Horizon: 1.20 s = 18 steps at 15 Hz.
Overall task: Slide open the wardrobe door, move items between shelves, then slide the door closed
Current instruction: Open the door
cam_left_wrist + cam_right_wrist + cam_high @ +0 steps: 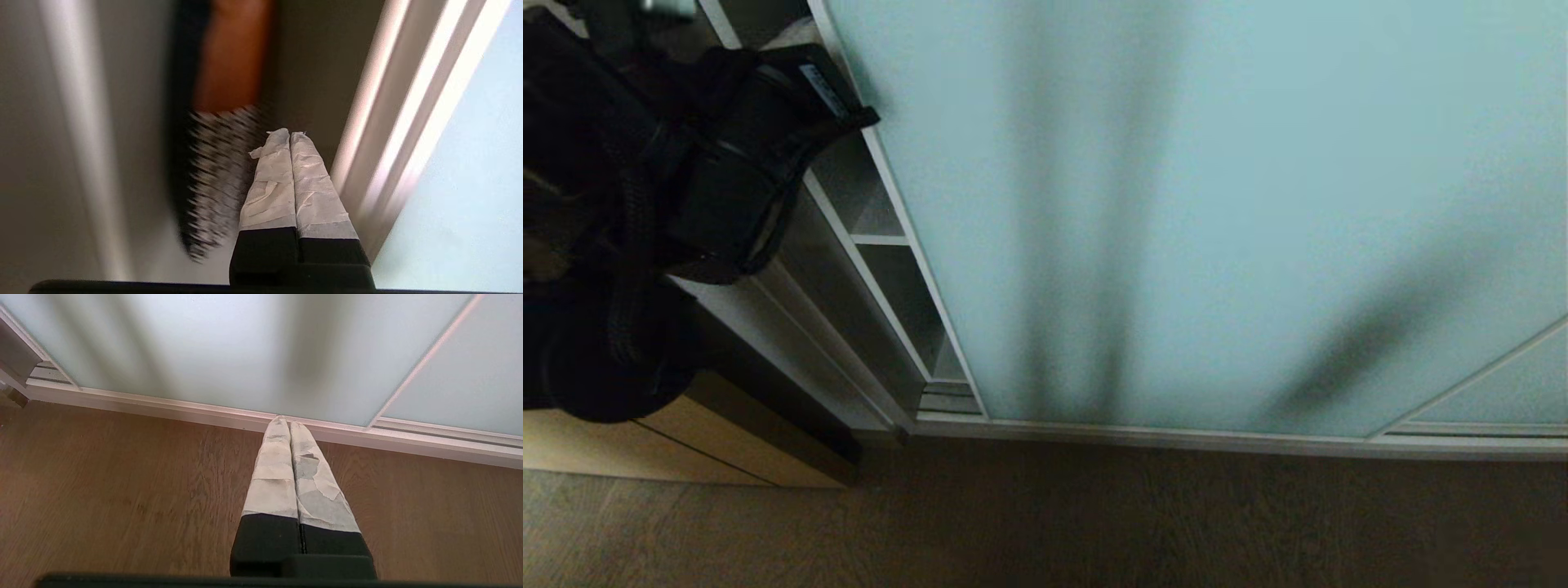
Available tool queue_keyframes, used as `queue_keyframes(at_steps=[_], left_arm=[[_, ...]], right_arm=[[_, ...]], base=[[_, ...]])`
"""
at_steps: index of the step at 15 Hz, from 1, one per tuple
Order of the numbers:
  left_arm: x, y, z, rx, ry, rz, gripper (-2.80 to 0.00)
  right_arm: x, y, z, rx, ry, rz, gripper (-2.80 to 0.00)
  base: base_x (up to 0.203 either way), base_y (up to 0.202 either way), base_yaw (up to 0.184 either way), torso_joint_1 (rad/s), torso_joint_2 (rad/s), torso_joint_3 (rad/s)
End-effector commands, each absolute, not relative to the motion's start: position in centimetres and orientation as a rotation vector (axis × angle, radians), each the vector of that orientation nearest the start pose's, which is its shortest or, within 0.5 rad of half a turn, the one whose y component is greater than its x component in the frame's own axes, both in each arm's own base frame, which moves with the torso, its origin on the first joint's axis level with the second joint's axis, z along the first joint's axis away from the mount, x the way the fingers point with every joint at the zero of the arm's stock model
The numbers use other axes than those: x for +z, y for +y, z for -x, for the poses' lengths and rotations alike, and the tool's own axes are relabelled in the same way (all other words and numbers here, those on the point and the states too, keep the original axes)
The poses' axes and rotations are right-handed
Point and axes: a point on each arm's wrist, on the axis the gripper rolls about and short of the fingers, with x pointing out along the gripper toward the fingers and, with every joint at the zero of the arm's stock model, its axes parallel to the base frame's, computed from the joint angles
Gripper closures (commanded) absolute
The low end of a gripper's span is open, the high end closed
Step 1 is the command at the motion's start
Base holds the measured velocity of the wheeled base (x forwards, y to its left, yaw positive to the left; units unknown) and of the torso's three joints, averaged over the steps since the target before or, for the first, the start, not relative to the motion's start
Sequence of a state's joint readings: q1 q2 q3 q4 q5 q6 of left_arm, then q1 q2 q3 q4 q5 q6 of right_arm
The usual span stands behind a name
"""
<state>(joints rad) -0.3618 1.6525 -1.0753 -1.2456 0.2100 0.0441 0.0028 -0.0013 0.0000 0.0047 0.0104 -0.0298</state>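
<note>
A frosted blue-green sliding wardrobe door [1217,204] fills most of the head view, its silver frame edge standing just right of a narrow open gap that shows the shelves [880,239] inside the wardrobe. The left arm [686,188] reaches up beside that gap, near the door's edge. Only the left wrist view shows what the wardrobe holds: a blurred orange item [231,57] above a black-and-white striped one [216,183], both too smeared to identify. There the left gripper [289,134] has its taped fingers pressed together on nothing, close beside the door frame. The right wrist view alone shows the right gripper [284,421], fingers likewise together and empty, hanging over the wooden floor [122,477] near the silver floor track [163,406].
</note>
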Motion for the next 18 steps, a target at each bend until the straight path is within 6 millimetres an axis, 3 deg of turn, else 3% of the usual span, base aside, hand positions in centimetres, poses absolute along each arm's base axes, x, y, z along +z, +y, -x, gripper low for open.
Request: queue_keyframes(at_steps=[1,5,13,16,18], left_arm=[[32.5,-11.9,-28.3,-0.177,-0.641,0.155,0.0],[33.4,-15.1,-28.6,-0.245,-0.679,0.167,0.0],[30.9,-23.6,-29.1,-0.399,-0.664,0.198,0.0],[31.3,-24.4,-29.3,-0.397,-0.687,0.215,0.0],[32.5,-23.3,-28.7,-0.351,-0.708,0.24,0.0]], right_arm=[[7.5,0.0,2.3,0.014,0.003,0.031,0.0],[7.5,0.0,2.3,0.014,0.004,0.031,0.0],[7.5,0.0,2.3,0.014,0.004,0.031,0.0],[7.5,0.0,2.3,0.014,0.004,0.031,0.0],[7.5,0.0,2.3,0.014,0.004,0.031,0.0]], base=[[0.0,0.0,0.0,0.0,0.0,0.0],[0.0,0.0,0.0,0.0,0.0,0.0],[0.0,0.0,0.0,0.0,0.0,0.0],[0.0,0.0,0.0,0.0,0.0,0.0],[0.0,0.0,0.0,0.0,0.0,0.0]])
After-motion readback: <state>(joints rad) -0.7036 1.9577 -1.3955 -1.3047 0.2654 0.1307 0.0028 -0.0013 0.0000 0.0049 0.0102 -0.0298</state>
